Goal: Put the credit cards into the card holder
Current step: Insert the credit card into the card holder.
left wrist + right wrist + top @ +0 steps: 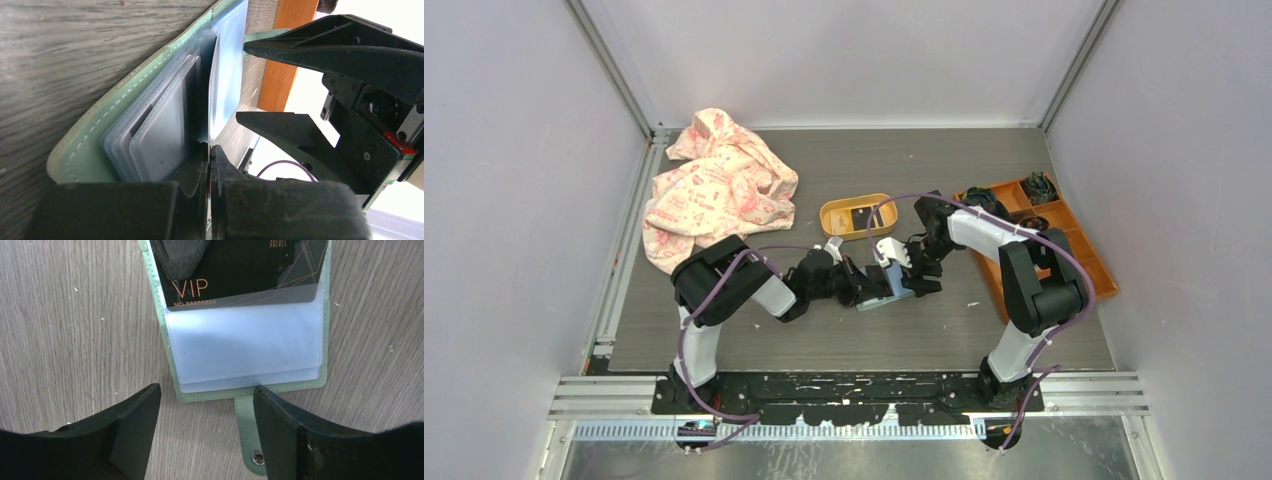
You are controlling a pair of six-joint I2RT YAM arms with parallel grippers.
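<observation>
One black card [240, 275] sits partway into a clear sleeve [245, 347] of the open holder [300, 386], which lies flat mid-table between the arms. Left gripper [210, 155] is pinched shut on a thin edge, the card's by the look of it. The right gripper [205, 405] hangs spread wide at the holder's 3 o'clock, over the snap tab [250, 440]. Seating that card is left to do, and a dark card [861, 215] lies in the tray [829, 218] at 11 o'clock.
</observation>
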